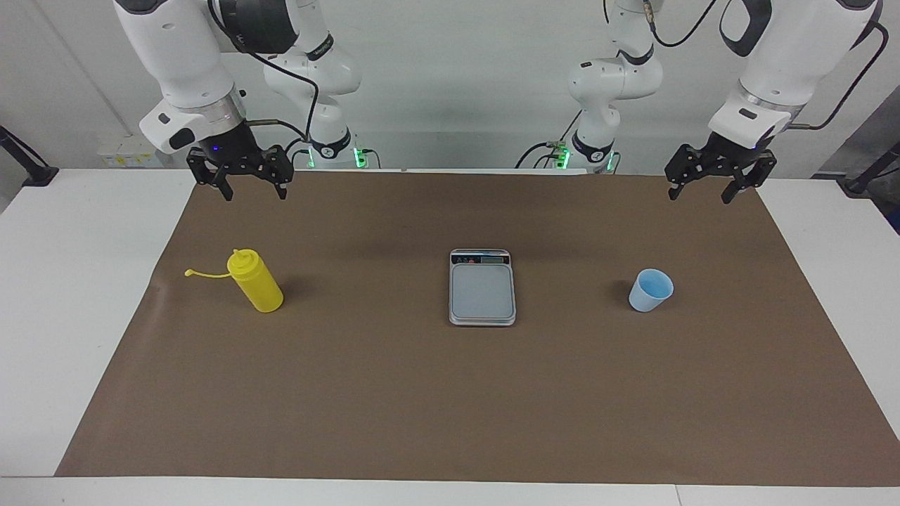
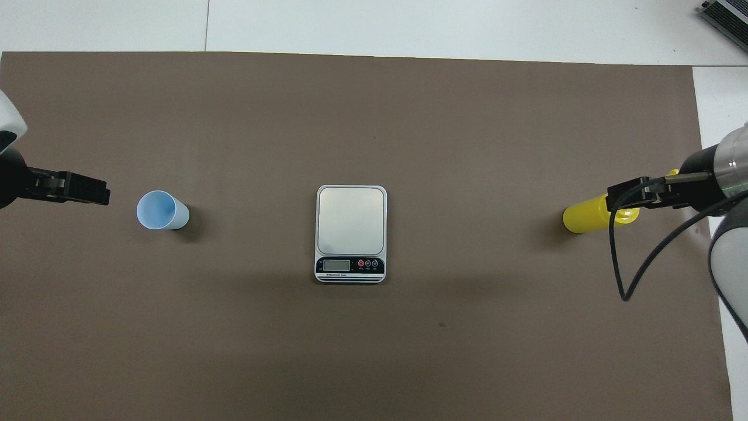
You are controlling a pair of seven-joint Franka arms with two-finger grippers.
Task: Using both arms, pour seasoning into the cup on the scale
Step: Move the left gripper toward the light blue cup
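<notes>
The yellow seasoning bottle (image 1: 256, 282) stands upright on the brown mat toward the right arm's end, its cap strap hanging out sideways; it also shows in the overhead view (image 2: 586, 216). The silver-grey scale (image 1: 482, 292) lies mid-mat with nothing on its plate (image 2: 350, 219). The light-blue cup (image 1: 651, 289) stands upright on the mat toward the left arm's end (image 2: 161, 210), apart from the scale. My right gripper (image 1: 253, 184) is open and empty, raised over the mat by the bottle (image 2: 628, 195). My left gripper (image 1: 703, 188) (image 2: 82, 190) is open and empty, raised over the mat by the cup.
The brown mat (image 1: 422, 407) covers most of the white table (image 1: 70, 281). Black cables (image 2: 619, 275) hang from both arms near the grippers; one loops down beside the bottle.
</notes>
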